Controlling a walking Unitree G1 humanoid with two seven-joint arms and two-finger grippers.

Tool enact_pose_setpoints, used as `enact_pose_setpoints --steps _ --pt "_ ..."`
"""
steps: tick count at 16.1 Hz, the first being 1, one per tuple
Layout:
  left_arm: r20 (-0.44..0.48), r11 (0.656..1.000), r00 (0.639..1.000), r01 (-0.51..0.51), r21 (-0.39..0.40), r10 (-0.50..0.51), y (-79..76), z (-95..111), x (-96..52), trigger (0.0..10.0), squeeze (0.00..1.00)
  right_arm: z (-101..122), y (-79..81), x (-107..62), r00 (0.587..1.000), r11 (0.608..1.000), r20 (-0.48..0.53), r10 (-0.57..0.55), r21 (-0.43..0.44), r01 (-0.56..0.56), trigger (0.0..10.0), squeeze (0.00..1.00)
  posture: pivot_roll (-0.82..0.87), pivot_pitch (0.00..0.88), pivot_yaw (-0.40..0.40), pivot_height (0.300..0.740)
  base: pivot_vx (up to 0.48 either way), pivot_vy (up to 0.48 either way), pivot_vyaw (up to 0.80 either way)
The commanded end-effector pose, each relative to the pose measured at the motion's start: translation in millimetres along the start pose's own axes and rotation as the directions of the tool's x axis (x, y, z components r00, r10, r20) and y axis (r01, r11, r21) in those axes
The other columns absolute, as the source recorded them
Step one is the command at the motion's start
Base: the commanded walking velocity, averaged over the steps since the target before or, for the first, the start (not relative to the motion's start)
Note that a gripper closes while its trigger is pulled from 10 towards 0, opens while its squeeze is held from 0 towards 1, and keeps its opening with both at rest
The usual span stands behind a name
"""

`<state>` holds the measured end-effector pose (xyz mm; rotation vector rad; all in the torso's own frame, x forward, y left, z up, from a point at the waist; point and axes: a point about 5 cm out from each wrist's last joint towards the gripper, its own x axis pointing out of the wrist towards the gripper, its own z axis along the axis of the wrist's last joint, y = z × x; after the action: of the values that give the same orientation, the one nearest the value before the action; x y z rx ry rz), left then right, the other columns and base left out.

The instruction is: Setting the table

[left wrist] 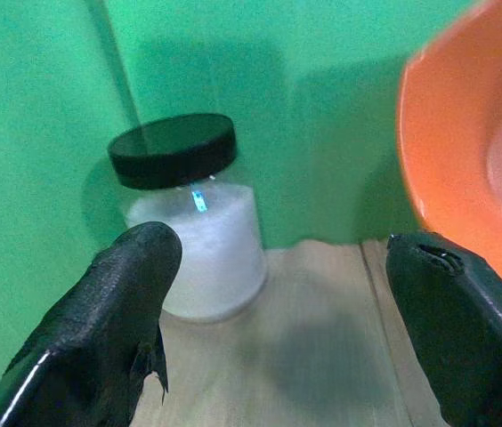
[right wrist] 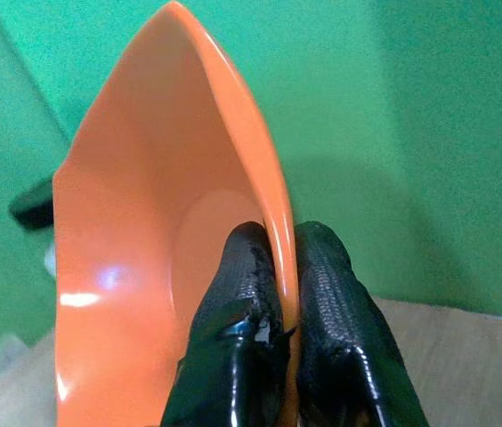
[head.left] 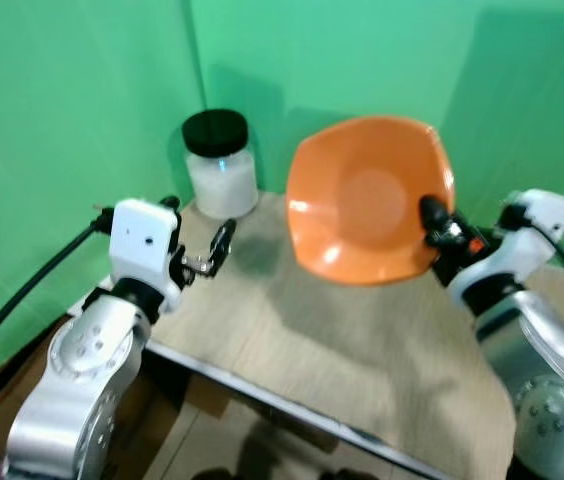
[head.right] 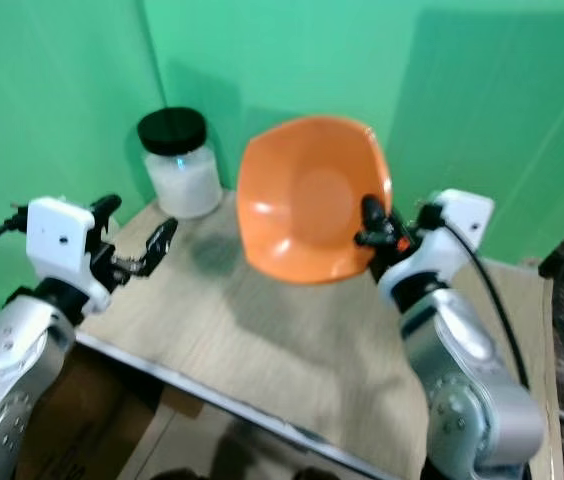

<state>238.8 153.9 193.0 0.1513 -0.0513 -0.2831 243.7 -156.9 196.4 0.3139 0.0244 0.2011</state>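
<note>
The right claw (right wrist: 273, 302) pinches the orange bowl (head.left: 367, 200) by its rim, tilted above the bench (head.left: 342, 370), likely for carrying. The left claw (left wrist: 278, 329) hovers wide near the far-left jar (head.left: 219, 165).

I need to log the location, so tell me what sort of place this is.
Probably a staged test corner, not a lived-in dining room: plain green backdrop, a small wooden table with a black-lidded jar, and an orange bowl held tilted above it by the right hand.
</note>
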Motion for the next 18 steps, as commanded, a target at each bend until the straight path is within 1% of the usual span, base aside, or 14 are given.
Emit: enact_pose_setpoints --steps 1,2,3,4,8,12,16,18 --pt "-0.004 1.000 1.000 -0.015 0.013 0.015 0.4 -1 -0.5 10.0 0.00 6 12.3 1.7 0.997 0.997 0.046 0.065 -0.032 -0.063 10.0 0.00 0.03 0.000 0.026 0.740 0.000 0.000 0.00" --pt "-0.004 1.000 1.000 -0.012 0.008 0.012 -3.8 -2 -0.2 10.0 0.00 5 15.0 4.0 0.995 0.994 0.045 0.085 -0.077 -0.082 10.0 0.00 0.03 0.000 0.029 0.740 0.000 0.000 0.00" --pt "-0.008 1.000 1.000 -0.013 0.004 0.013 -5.4 -3 -0.3 10.0 0.00 4 14.1 6.6 0.995 0.993 0.054 0.080 -0.090 -0.075 10.0 0.00 0.03 0.000 0.030 0.740 0.000 0.000 0.00" --pt "-0.015 1.000 1.000 -0.010 0.007 0.010 -7.4 -5 -1.1 10.0 0.00 3 10.1 10.4 0.997 0.996 0.058 0.051 -0.079 -0.046 10.0 0.00 0.03 0.000 0.029 0.740 0.000 0.000 0.00" --pt "-0.022 1.000 1.000 -0.021 0.008 0.021 -3.8 -7 -1.5 10.0 0.00 1 8.6 10.5 0.997 0.994 0.052 0.057 -0.094 -0.052 10.0 0.00 0.02 0.000 0.028 0.740 0.000 0.000 0.00" --pt "-0.027 1.000 0.999 -0.027 0.009 0.027 -5.3 -9 -1.3 10.0 0.00 3 5.1 12.1 0.997 0.992 0.060 0.047 -0.122 -0.040 10.0 0.00 0.02 0.000 0.018 0.740 0.000 0.000 0.00" --pt "-0.028 0.999 0.999 -0.034 0.012 0.035 -4.4 -9 -1.8 10.0 0.00 2 4.3 13.6 0.997 0.991 0.056 0.049 -0.125 -0.041 10.0 0.00 0.02 0.000 0.014 0.740 -0.282 0.000 0.00" --pt "-0.025 0.999 0.999 -0.046 0.016 0.047 -2.5 -9 -1.7 10.0 0.00 2 5.3 13.6 0.997 0.991 0.058 0.053 -0.126 -0.045 10.0 0.00 0.02 0.000 0.012 0.740 0.000 0.000 0.00"
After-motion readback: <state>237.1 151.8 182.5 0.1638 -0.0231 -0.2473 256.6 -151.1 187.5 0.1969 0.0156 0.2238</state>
